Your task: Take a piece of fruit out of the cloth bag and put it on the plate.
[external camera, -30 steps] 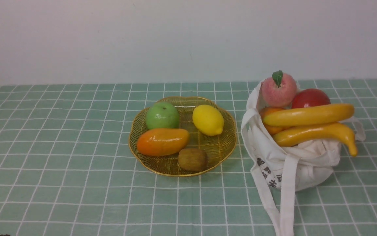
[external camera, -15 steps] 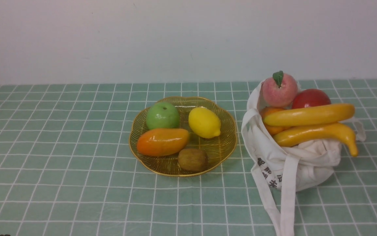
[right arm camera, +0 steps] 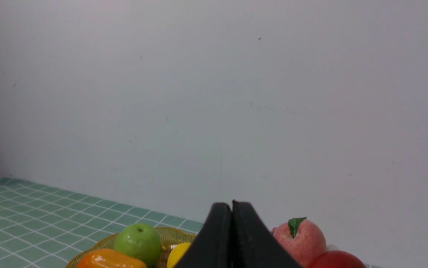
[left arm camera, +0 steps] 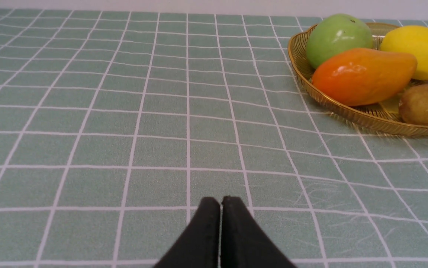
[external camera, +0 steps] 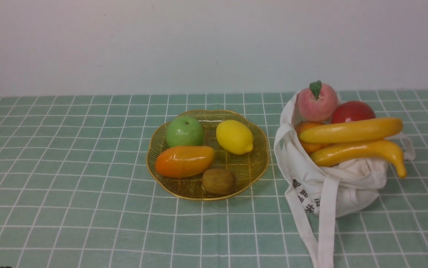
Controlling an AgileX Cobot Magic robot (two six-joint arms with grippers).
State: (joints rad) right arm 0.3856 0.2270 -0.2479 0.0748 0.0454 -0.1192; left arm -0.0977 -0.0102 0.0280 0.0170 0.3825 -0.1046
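Showing fruit served and fruit bagged

Nearest, the left gripper (left arm camera: 220, 203) and right gripper (right arm camera: 231, 206) each have jaws pressed together, holding nothing; neither appears from the front. The cloth bag (external camera: 347, 193) has straps (external camera: 327, 227) cut off by the lower edge. On the plate (external camera: 253, 173), the piece of fruit (external camera: 184, 160) lies beside a kiwi (external camera: 219, 181), in front of a green apple (external camera: 184, 131) and lemon (external camera: 234, 137). Bananas (external camera: 351, 131) hide most of a small orange (external camera: 305, 126) in the bag.

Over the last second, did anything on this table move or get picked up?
The lemon rocked slightly on the plate: toward the green apple, then most of the way back. Nothing was grasped or let go; the left gripper and right gripper are shut and empty. The orange mango, kiwi and cloth bag stayed put.
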